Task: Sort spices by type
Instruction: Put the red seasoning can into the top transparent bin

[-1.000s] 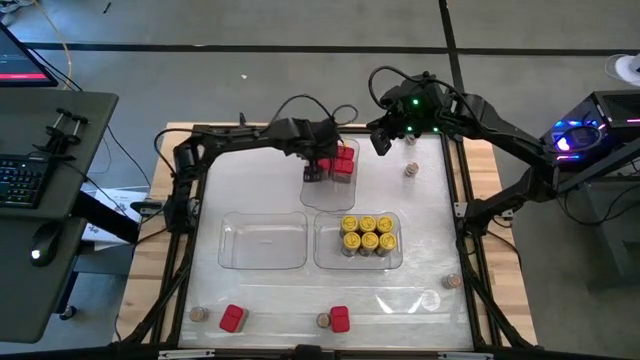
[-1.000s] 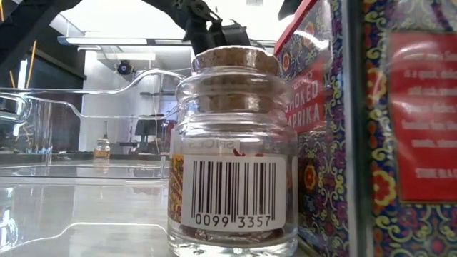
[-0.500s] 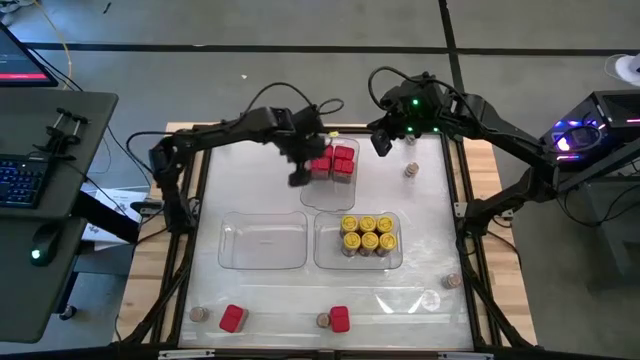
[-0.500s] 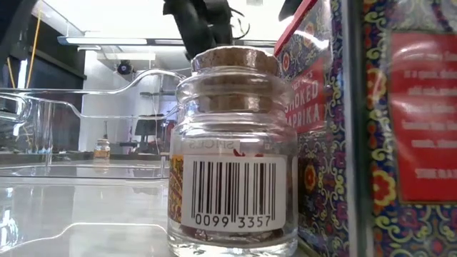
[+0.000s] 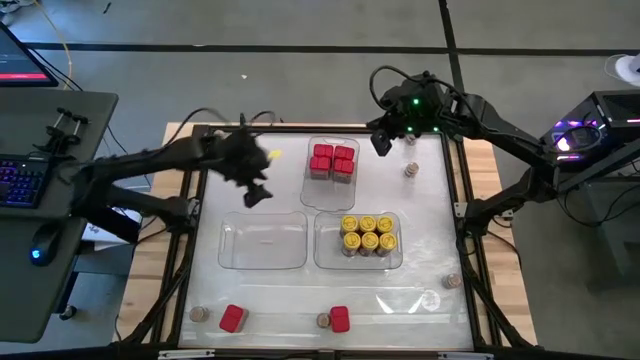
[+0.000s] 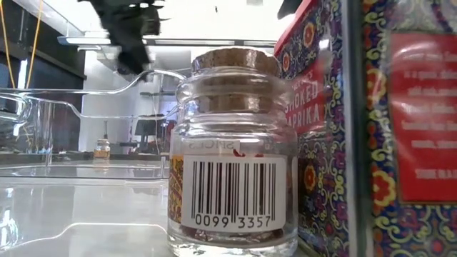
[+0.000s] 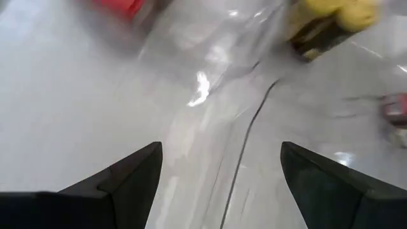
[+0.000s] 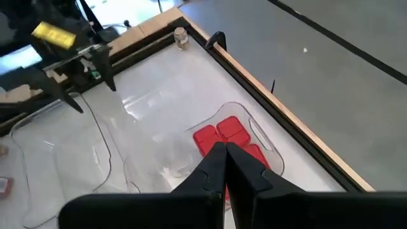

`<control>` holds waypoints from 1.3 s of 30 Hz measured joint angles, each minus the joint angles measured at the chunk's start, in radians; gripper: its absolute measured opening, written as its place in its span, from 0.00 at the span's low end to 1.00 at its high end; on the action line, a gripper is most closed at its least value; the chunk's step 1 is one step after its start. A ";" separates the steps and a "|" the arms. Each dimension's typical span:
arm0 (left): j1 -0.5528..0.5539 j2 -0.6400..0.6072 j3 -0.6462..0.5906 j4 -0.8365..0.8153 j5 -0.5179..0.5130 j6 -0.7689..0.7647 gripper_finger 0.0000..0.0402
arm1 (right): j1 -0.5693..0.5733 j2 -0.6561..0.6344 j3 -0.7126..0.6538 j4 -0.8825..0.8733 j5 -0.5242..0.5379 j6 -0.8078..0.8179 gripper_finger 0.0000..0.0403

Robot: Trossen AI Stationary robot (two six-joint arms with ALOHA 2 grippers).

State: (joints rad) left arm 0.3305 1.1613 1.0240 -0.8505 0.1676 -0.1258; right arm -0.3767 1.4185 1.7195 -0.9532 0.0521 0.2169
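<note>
A: How are the spices seen to be laid out?

B: Four red boxy tins [image 5: 333,161] are packed in a square inside the clear tray [image 5: 331,189] at the far middle of the bench [image 5: 430,225]. Six yellow-lidded jars [image 5: 367,236] are grouped in the near-right tray [image 5: 322,255]; the tray beside it [image 5: 262,243] is seen with nothing in it. Loose items are noted along the near edge: a red tin [image 5: 232,318], a second red tin [image 5: 340,319] with a cork-topped jar [image 5: 323,320] just beside it, and a tan jar [image 5: 197,314] near the left corner. Three more tan jars [image 5: 411,170] lie on the right side. In the low view the corked jar [image 6: 232,153] is shown as clear glass with a barcode label, beside a patterned paprika tin [image 6: 335,128].

A: And the arms?

B: The left hand [image 5: 256,193] is held above bare bench, left of the red tins, fingers [image 7: 127,181] spread wide, nothing gripped. The right hand [image 5: 381,142] is parked at the far edge, right of the red tins' tray, fingers pressed together, nothing between them.
</note>
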 joint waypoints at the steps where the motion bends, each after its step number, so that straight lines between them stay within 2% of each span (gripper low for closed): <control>1: -0.015 -0.048 -0.042 -0.004 -0.039 -0.055 0.76 | 0.000 0.000 0.000 0.012 0.000 0.000 0.00; 4: -0.046 -0.167 -0.153 -0.030 -0.106 -0.227 0.76 | 0.000 0.004 0.000 0.060 0.000 0.009 0.00; 6: -0.060 -0.229 -0.218 -0.033 -0.107 -0.355 0.76 | 0.000 0.009 0.000 0.090 0.000 0.029 0.00; 10: -0.064 -0.280 -0.304 -0.018 -0.002 -0.551 0.76 | 0.006 0.030 0.001 0.111 0.000 0.117 0.00; 13: -0.064 -0.274 -0.331 0.001 0.112 -0.595 0.76 | 0.021 0.061 0.001 0.101 -0.001 0.148 0.00; 16: -0.064 -0.263 -0.325 0.057 0.229 -0.573 0.76 | 0.042 0.097 0.001 0.088 -0.003 0.149 0.00; 18: -0.064 -0.264 -0.289 0.087 0.272 -0.574 0.76 | 0.054 0.118 0.001 0.081 -0.009 0.145 0.00; 21: -0.081 -0.264 -0.187 0.061 0.260 -0.591 0.76 | 0.075 0.143 0.001 0.077 -0.028 0.140 0.00; 23: -0.120 -0.261 -0.106 -0.002 0.211 -0.615 0.76 | 0.090 0.146 0.001 0.078 -0.045 0.117 0.00; 27: -0.285 -0.230 0.047 -0.206 0.033 -0.739 0.76 | 0.122 0.134 0.001 0.045 -0.050 0.068 0.00; 31: -0.538 -0.157 0.109 -0.357 -0.100 -1.044 0.76 | 0.156 0.103 0.001 -0.018 -0.048 0.018 0.00; 35: -0.813 -0.045 0.110 -0.315 -0.125 -1.398 0.76 | 0.190 0.093 0.001 -0.073 -0.045 -0.026 0.00; 39: -1.038 0.093 0.110 -0.126 -0.137 -1.680 0.76 | 0.223 0.091 0.001 -0.077 -0.044 -0.075 0.00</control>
State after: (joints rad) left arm -0.7071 1.2543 1.1342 -0.9765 0.0310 -1.8062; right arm -0.1539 1.5097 1.7203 -1.0297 0.0085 0.1416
